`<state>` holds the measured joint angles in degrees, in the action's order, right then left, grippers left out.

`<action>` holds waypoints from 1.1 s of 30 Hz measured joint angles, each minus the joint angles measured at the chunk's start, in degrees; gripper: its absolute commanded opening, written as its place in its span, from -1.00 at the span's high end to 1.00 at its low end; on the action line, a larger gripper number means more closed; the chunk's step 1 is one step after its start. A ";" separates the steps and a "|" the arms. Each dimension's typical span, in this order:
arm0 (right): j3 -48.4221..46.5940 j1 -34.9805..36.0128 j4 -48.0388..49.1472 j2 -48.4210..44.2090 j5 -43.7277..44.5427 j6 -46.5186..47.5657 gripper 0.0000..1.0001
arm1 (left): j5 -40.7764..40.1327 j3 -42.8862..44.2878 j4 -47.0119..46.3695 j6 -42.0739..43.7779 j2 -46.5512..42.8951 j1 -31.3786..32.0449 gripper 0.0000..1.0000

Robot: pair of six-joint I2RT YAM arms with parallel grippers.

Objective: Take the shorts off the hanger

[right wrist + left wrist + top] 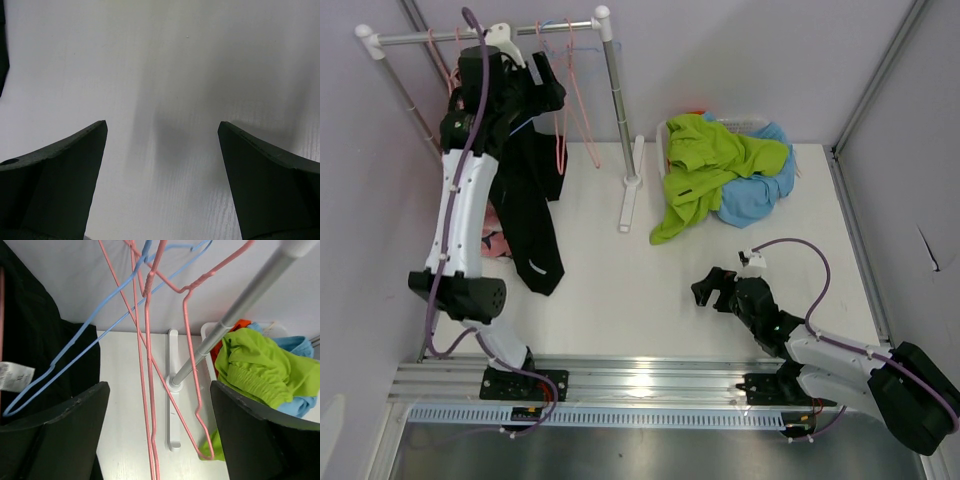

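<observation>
Plainly mid-task: lime green shorts, light blue shorts point(760, 195) and a sliver of bright orange shorts point(239, 326) heaped in the white plastic basket point(745, 122) at the far right of the white surface point(620, 300). Hanging at the left end of the silver clothes rack rail point(440, 35): black shorts point(535, 230), long axis straight down, hem reaching the surface. Partly hidden by the left arm, pink shorts with dark-blue shapes point(495, 243). Up at the rail, left claw point(159, 390) spread wide, gripping nothing. Dangling between its fingers, bare pink wire hangers point(147, 390) and a blue wire hanger point(100, 315); black cloth just beside one finger. Low over bare surface, well apart from the rack, right claw point(161, 124) likewise wide and empty. Probably calls for a sideways shift of the left claw, the nearer one, toward the black cloth.
</observation>
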<state>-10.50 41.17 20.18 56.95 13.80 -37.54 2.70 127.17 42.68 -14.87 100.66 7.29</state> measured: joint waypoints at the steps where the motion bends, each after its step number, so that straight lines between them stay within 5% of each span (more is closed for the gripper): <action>1: 0.00 0.00 0.07 0.00 0.00 0.00 -0.99 | -0.15 0.00 0.42 0.02 -1.57 0.00 -0.83; 7: 0.00 0.02 0.57 -0.04 -0.17 -0.02 -0.99 | -3.17 0.00 1.88 1.03 -11.98 -0.04 -0.97; 16: 0.00 0.46 1.16 -0.28 -0.31 -0.02 -0.99 | -9.27 -7.89 0.70 2.34 -20.76 -6.51 -0.85; 24: 0.00 0.50 1.18 -0.31 -0.57 0.00 -0.99 | -10.10 -10.99 1.11 2.38 -11.91 -10.75 -0.67; 33: 0.00 0.50 1.20 -0.28 -0.79 0.00 -0.99 | -10.80 2.34 4.81 2.29 2.10 -12.41 -0.40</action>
<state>-10.50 41.67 21.39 56.66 13.02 -37.54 -8.10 129.51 47.48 -12.58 102.76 -5.13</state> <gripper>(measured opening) 0.993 0.760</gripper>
